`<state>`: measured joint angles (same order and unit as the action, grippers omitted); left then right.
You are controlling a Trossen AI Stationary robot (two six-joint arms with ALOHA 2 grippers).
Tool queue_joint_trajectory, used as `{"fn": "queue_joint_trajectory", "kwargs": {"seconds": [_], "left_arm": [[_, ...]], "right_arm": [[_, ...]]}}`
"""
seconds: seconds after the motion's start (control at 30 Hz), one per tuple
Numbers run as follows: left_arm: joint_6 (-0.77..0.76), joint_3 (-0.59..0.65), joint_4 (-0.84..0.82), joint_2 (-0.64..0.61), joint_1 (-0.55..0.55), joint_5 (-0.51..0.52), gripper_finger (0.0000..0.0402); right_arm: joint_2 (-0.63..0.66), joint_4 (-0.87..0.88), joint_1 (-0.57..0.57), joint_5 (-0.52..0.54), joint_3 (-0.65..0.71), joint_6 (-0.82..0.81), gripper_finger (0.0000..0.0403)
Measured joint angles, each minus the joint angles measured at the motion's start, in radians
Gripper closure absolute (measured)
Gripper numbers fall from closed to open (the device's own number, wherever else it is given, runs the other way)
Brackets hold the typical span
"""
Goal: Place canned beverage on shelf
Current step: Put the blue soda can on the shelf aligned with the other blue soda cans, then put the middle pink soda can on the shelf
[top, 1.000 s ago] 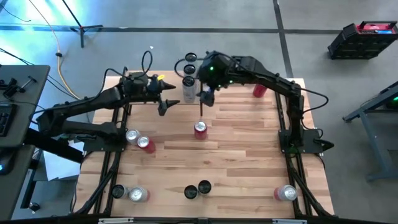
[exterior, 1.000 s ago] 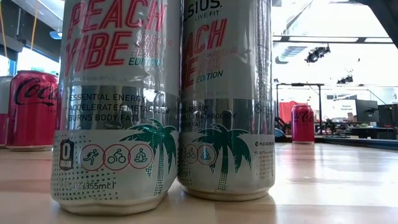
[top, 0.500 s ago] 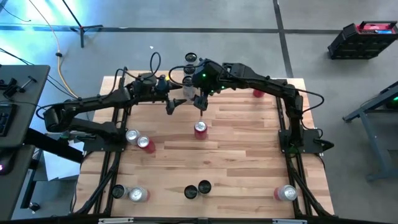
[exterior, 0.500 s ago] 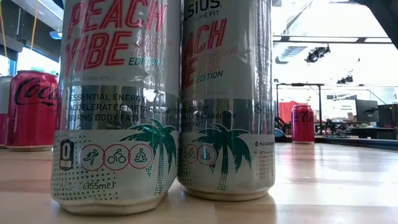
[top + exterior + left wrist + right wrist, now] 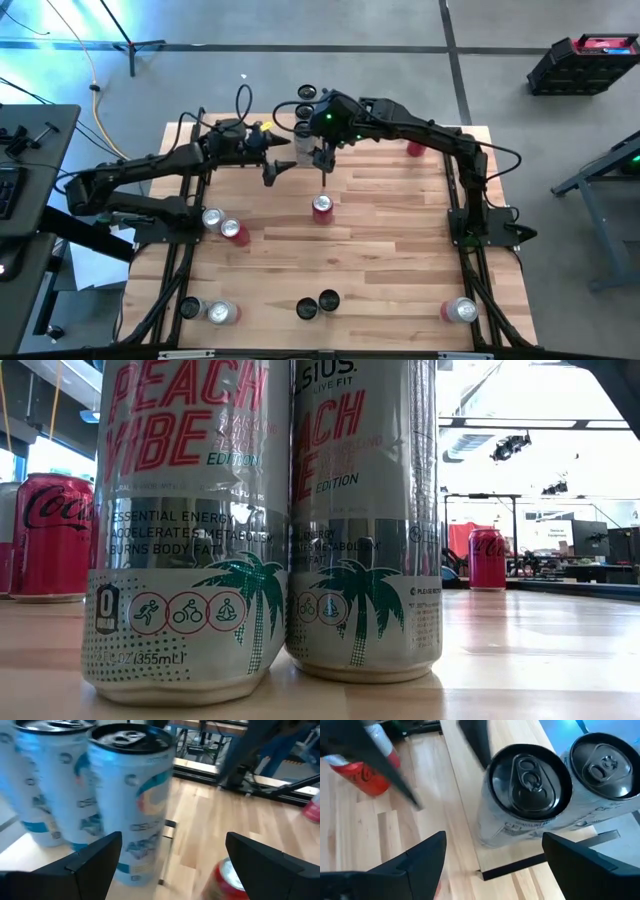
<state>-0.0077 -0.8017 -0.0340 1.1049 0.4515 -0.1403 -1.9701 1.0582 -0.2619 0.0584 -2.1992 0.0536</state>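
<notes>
Three tall white cans with black tops (image 5: 527,790) (image 5: 602,765) stand upright on the shelf (image 5: 462,795), a pale board with a black edge at the table's far edge. In the left wrist view the nearest tall can (image 5: 135,795) and its neighbour (image 5: 45,780) stand on the same board (image 5: 25,852). My right gripper (image 5: 322,163) (image 5: 493,836) hovers open above and just in front of the nearest can. My left gripper (image 5: 275,168) (image 5: 173,837) is open beside it on the left, pointing at it. A red can (image 5: 322,207) stands upright on the table in front of them.
Other cans stand around the table: two at the left (image 5: 222,224), two at the near left (image 5: 207,311), two dark-topped ones at the near middle (image 5: 318,305), one near right (image 5: 461,311), a red one far right (image 5: 415,147). The low view is filled by two tall cans (image 5: 270,520).
My right gripper has sunk a little and shifted slightly toward the table's left, over the tall cans at the far edge. My left gripper has edged toward the table's right, closer to the same cans. Both stay open. No can has moved.
</notes>
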Motion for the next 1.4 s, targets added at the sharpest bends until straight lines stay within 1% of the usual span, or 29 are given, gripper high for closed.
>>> {"fn": "queue_joint_trajectory", "kwargs": {"seconds": [0.17, 0.3, 0.43, 0.53, 0.63, 0.77, 0.87, 0.97, 1.13, 1.23, 1.4], "left_arm": [[0.053, -0.001, 0.057, 0.042, 0.051, -0.008, 0.0053], [0.050, -0.001, 0.125, 0.053, 0.050, -0.047, 0.0053], [0.035, -0.001, 0.156, 0.052, 0.033, -0.048, 0.0053], [0.014, -0.001, 0.151, 0.043, 0.025, -0.047, 0.0053], [-0.001, -0.001, 0.137, 0.039, 0.018, -0.045, 0.0053], [-0.007, -0.001, 0.101, 0.039, 0.016, -0.015, 0.0053], [-0.010, -0.001, 0.081, 0.039, 0.021, 0.001, 0.0053], [-0.017, -0.001, 0.085, 0.039, 0.027, 0.004, 0.0053], [-0.026, -0.001, 0.085, 0.039, 0.028, 0.004, 0.0053], [-0.026, -0.003, 0.096, 0.039, 0.026, -0.002, 0.0053], [-0.026, -0.042, 0.049, 0.039, 0.026, -0.004, 0.0053]], "right_arm": [[0.001, 0.000, 0.002, -0.021, -0.005, 0.007, 0.0089], [0.001, -0.001, 0.002, -0.045, -0.003, 0.003, 0.0089], [0.001, -0.003, 0.002, -0.037, -0.002, 0.001, 0.0089], [0.001, -0.005, -0.001, -0.004, -0.002, 0.005, 0.0089], [0.001, -0.006, -0.006, -0.001, -0.002, 0.007, 0.0089], [0.001, -0.004, -0.008, 0.021, -0.002, 0.018, 0.0089], [0.000, 0.029, -0.008, 0.028, -0.026, 0.031, 0.0089], [0.001, 0.061, -0.008, 0.027, -0.041, 0.029, 0.0089], [-0.003, 0.050, -0.006, -0.032, -0.036, 0.016, 0.0089], [-0.010, 0.044, -0.006, -0.034, -0.029, 0.019, 0.0089], [-0.009, 0.008, -0.007, -0.033, -0.030, 0.025, 0.0089]]}}
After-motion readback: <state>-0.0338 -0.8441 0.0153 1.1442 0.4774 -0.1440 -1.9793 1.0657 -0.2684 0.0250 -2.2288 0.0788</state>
